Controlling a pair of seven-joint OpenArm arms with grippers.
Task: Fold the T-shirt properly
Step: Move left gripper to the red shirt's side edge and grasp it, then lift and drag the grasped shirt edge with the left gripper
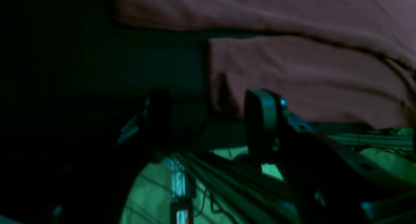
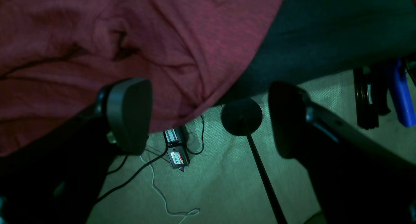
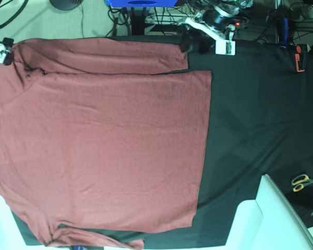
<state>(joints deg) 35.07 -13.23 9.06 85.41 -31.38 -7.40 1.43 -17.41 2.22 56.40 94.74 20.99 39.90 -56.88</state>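
Lying spread over the black-covered surface point(image 3: 250, 114), the maroon T-shirt point(image 3: 99, 146) had one sleeve folded across along its far edge and the other bunched at the near corner. Both arms worked at the surface's far edge. The left end effector point(image 1: 208, 120) stood released, jaws apart with nothing between them, the sleeve's cuff end just ahead of its right finger point(image 1: 263, 120) and the sleeve band above it. The right end effector point(image 2: 208, 116) was also released, jaws at their widest and empty; the shirt's shoulder hung over the surface's edge up and to the left of it, the hem just behind its left finger point(image 2: 128, 115). Below both lay the carpeted floor point(image 2: 224, 172) with loose cables point(image 2: 162, 191) and a round stand base point(image 2: 241, 116).

Judged from this layout, the step in hand was taking fresh hold of the far edge for the next fold. Doing it well would likely mean pinching both layers of thin knit close to the corners, cuff side and shoulder side together, so the fabric lifted as one straight line. Lifting evenly and carrying the edge across without dragging should keep the body flat. A shallow bite risked the soft cloth slipping out. A pair of scissors point(image 3: 302, 182) lay well clear.
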